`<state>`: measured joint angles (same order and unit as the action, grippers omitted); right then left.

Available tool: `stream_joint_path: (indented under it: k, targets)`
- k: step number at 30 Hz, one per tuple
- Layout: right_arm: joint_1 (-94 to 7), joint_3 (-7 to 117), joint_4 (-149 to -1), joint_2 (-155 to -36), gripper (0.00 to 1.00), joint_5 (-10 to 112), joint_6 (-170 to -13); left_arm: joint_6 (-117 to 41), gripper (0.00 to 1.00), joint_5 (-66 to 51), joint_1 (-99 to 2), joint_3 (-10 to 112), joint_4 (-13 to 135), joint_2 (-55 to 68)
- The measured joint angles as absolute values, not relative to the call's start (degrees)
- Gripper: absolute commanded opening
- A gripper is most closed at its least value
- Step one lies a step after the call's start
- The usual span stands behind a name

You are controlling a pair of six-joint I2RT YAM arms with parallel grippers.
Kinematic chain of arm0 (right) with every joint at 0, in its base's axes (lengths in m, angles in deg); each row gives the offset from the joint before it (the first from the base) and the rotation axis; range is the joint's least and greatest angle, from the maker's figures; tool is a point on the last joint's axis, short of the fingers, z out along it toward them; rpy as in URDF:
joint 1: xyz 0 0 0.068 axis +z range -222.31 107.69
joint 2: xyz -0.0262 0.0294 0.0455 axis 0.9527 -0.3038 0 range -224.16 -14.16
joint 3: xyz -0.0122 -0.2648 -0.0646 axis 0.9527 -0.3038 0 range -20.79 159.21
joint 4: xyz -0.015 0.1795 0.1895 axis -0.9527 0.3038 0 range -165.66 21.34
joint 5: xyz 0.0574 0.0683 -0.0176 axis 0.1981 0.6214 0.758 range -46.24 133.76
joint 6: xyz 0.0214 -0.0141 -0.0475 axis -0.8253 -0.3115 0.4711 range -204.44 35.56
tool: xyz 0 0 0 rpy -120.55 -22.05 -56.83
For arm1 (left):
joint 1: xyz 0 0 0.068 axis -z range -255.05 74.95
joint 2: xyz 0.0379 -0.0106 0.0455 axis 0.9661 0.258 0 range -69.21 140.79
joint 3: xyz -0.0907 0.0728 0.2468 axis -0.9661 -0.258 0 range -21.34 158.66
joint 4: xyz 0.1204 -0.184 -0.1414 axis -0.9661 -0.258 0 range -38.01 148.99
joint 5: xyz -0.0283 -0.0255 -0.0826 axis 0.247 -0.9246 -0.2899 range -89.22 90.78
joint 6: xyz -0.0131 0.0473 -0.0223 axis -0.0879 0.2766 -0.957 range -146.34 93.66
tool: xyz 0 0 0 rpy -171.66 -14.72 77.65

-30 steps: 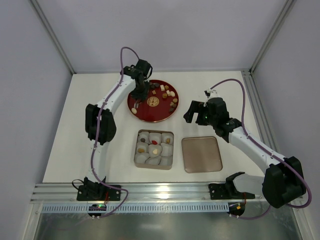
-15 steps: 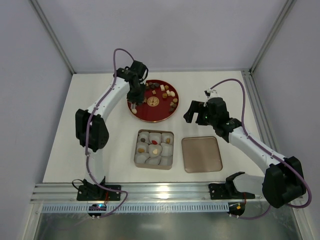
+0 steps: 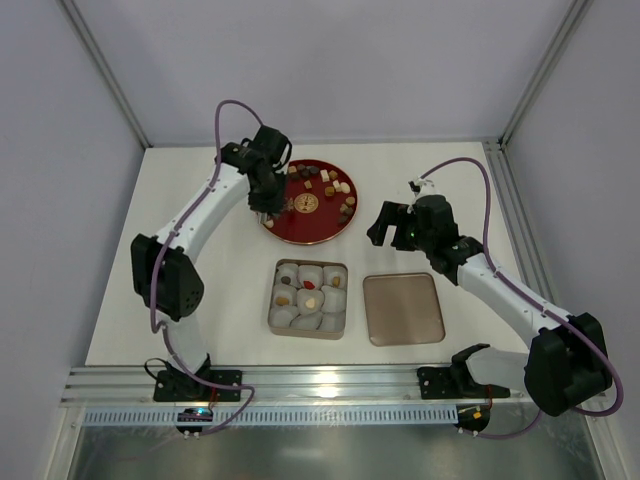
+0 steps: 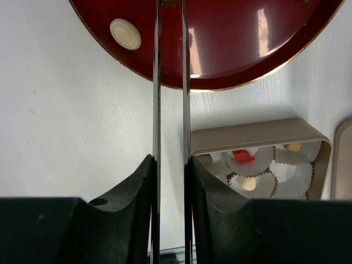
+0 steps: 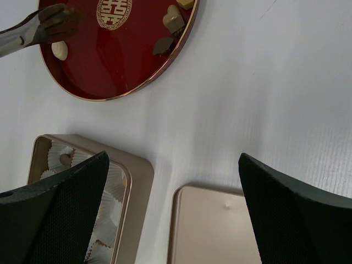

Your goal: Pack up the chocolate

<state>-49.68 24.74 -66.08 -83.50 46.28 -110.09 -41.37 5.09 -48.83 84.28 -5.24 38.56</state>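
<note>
Several chocolates (image 3: 330,183) lie on the red plate (image 3: 310,228), mostly at its far right. A round cream one (image 4: 125,34) sits alone near the left rim. My left gripper (image 3: 263,207) hangs over the plate's left side. Its two long thin blades stand close together, and a small brown chocolate (image 4: 171,2) shows between the tips at the top edge of the left wrist view. The gold box (image 3: 308,263) of white paper cups holds a few chocolates (image 4: 242,155). My right gripper (image 3: 388,228) stands wide open and empty above the table, right of the plate.
The box's flat gold lid (image 3: 403,309) lies to the right of the box. The right wrist view shows the box rim (image 5: 137,170) and lid (image 5: 220,231) below the open jaws. White walls and metal frame posts bound the table.
The left arm's elbow has swung out to the left. Its gripper has shifted left and towards the plate's near rim, and the blades have closed a little. The right arm has not moved.
</note>
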Motion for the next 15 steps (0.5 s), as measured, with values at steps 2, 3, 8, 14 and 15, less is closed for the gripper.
stream_joint_path:
  k: [2, 3, 8, 14, 15]
  targets:
    - [-49.68, 24.74, -66.10, -83.50, 1.00, 46.28, -110.09, -41.63, 0.27, 4.94, -48.54, 83.30, -5.26, 36.35]
    - [-49.68, 24.74, -66.10, -83.50, 1.00, 46.30, -110.09, -41.91, 0.27, 4.74, -48.39, 82.93, -5.28, 35.19]
    - [-49.68, 24.74, -66.14, -83.55, 1.00, 46.30, -110.11, -42.68, 0.26, 4.09, -47.21, 80.98, -5.24, 30.16]
    - [-49.68, 24.74, -66.25, -84.16, 1.00, 46.30, -110.13, -43.49, 0.27, 3.69, -43.67, 75.50, -5.68, 23.76]
    - [-49.68, 24.74, -66.36, -84.38, 1.00, 46.30, -110.15, -43.75, 0.27, 3.69, -42.80, 74.53, -5.74, 22.67]
